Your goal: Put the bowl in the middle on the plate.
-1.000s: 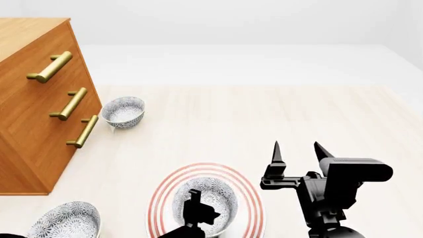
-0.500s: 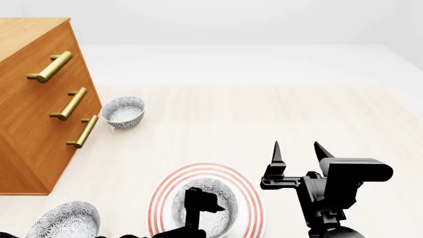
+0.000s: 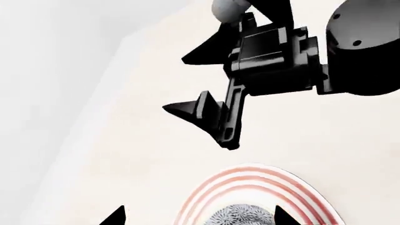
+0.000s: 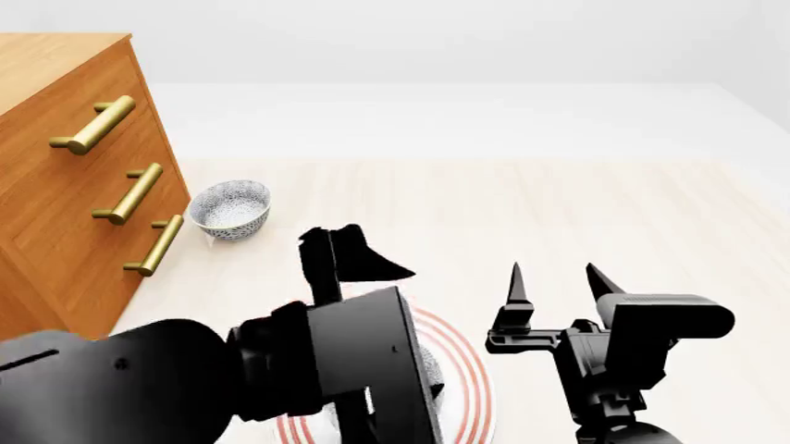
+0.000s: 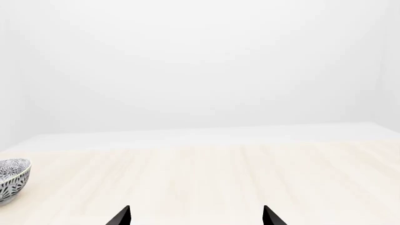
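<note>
Left wrist view: the plate lies on the pale table, and the bowl sits inside its red rings, only its speckled rim showing. The left gripper hangs above the plate with its two black fingertips set wide apart and nothing between them. Beyond the plate stands the right gripper, its fingers also apart and empty.

Head view: the left arm fills the lower part of the picture and hides most of the plate; a strip of the bowl shows beside the arm's black housing. The right gripper hovers just beside the plate, points up and spread. Another bowl rests well away from the plate, next to the wooden drawer unit.

Right wrist view: only the right gripper's tips show, spread, over bare table, with that far bowl at the edge.

The bowl looks delivered. The risk I see is the left arm's bulk passing low over the plate: a careless sweep could clip the bowl's rim and tip it or drag the plate. The right gripper, so near the plate, could also nudge it.
</note>
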You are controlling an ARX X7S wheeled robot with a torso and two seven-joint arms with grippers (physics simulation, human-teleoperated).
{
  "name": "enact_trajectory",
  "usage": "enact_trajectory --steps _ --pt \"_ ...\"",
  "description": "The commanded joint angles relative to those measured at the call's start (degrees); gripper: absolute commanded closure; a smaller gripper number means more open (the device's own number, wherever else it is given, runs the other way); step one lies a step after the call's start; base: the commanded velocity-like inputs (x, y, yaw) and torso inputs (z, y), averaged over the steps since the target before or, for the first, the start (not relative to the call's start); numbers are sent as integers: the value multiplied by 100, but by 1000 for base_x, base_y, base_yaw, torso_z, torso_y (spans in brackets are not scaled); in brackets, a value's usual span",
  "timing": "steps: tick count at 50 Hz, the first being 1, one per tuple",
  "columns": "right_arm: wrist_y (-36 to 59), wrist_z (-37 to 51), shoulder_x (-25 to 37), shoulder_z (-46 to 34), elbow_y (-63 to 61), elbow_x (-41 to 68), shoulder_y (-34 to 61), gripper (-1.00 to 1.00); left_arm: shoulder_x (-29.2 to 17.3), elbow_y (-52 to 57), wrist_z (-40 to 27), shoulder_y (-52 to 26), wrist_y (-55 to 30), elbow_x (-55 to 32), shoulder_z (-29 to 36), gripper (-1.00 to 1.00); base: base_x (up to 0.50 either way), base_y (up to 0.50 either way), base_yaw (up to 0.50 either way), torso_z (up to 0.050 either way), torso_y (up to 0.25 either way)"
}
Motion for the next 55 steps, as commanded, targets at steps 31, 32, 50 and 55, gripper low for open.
enact_trajectory --steps 31,32,50,55 --pt "1228 469 514 -518 -1314 -614 1431 -100 979 -1213 -3108 3930 4089 980 -3824 -100 0 0 0 0 0" --pt "1295 468 532 -547 -1358 -629 1527 -100 998 -1236 -3125 3910 4091 967 -3843 -100 0 0 0 0 0" --pt "2285 590 635 -666 -2245 -507 2433 -100 973 -1071 -3160 3866 4205 1050 -3699 -100 0 0 0 0 0" --pt "2404 618 619 -668 -2385 -458 2547 -100 948 -980 -3191 3827 4138 935 -3743 -100 0 0 0 0 0"
